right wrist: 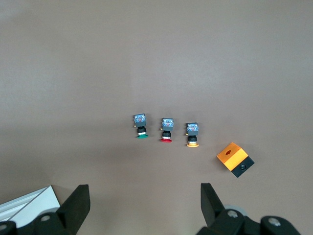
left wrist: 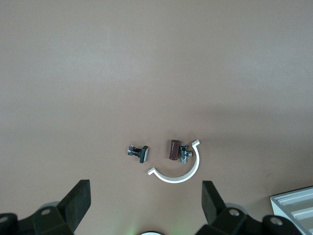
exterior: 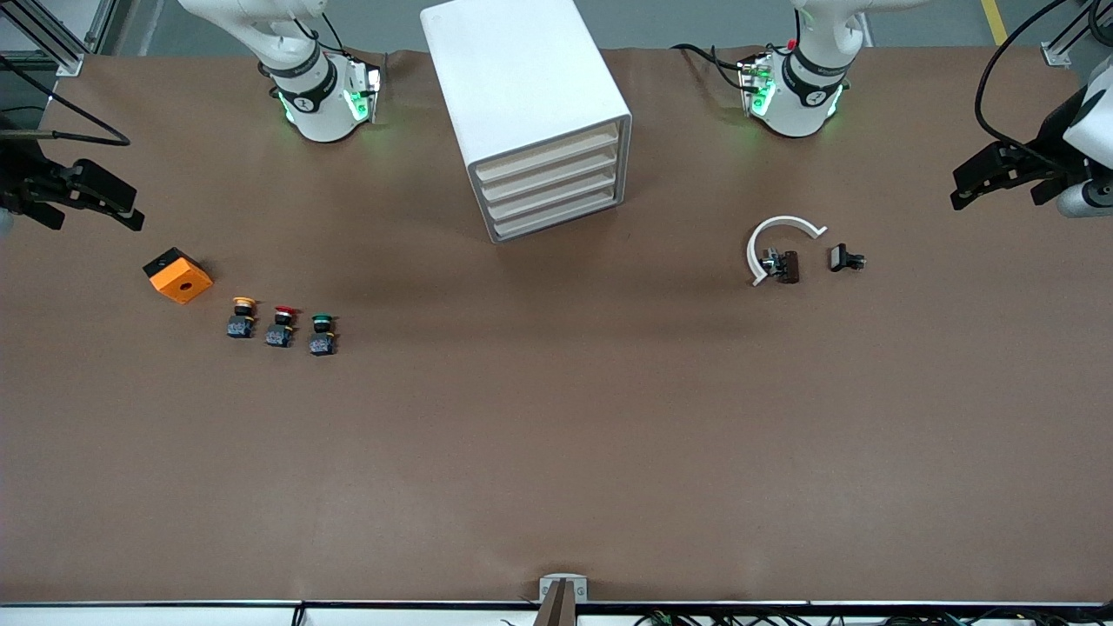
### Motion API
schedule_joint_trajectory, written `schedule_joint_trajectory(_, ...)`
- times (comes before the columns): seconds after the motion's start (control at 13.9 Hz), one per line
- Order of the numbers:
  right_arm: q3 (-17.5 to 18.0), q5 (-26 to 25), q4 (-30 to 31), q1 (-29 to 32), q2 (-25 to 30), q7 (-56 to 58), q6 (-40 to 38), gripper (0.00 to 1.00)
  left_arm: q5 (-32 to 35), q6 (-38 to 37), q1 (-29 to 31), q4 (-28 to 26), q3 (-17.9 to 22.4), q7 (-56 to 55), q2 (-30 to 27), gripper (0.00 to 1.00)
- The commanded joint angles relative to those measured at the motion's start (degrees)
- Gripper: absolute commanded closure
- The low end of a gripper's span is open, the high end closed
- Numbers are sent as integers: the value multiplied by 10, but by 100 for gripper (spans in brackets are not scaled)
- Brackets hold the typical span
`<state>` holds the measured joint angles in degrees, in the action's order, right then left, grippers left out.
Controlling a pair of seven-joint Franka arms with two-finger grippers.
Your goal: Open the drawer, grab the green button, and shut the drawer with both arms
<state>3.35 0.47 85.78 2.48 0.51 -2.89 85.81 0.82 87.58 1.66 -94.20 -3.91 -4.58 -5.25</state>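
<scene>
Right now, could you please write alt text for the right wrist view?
Three push buttons stand in a row on the brown table: green button, red-capped one, yellow-capped one, with an orange box beside. The right hand is open above them.

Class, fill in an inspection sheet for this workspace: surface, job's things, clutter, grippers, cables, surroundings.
Surface: brown table, bare in the middle.
Job's things: white drawer cabinet, all drawers shut; green button on the table beside red button and yellow button.
Clutter: orange box; white curved clip, brown part, black part.
Grippers: left gripper open over the clip; right gripper open over the buttons.
Cables: black cables at the table's ends.
Surroundings: metal framing.
</scene>
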Motion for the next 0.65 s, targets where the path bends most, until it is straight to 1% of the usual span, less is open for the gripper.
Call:
schedule_joint_trajectory(0.0,6,1,-18,9,-8,1,-7,0,-1,-2,3,13,0,1,5,0)
schedule_joint_trajectory(0.58,6,1,-18,9,-8,1,-6,0,-1,-8,2,12,-2,0,4,0)
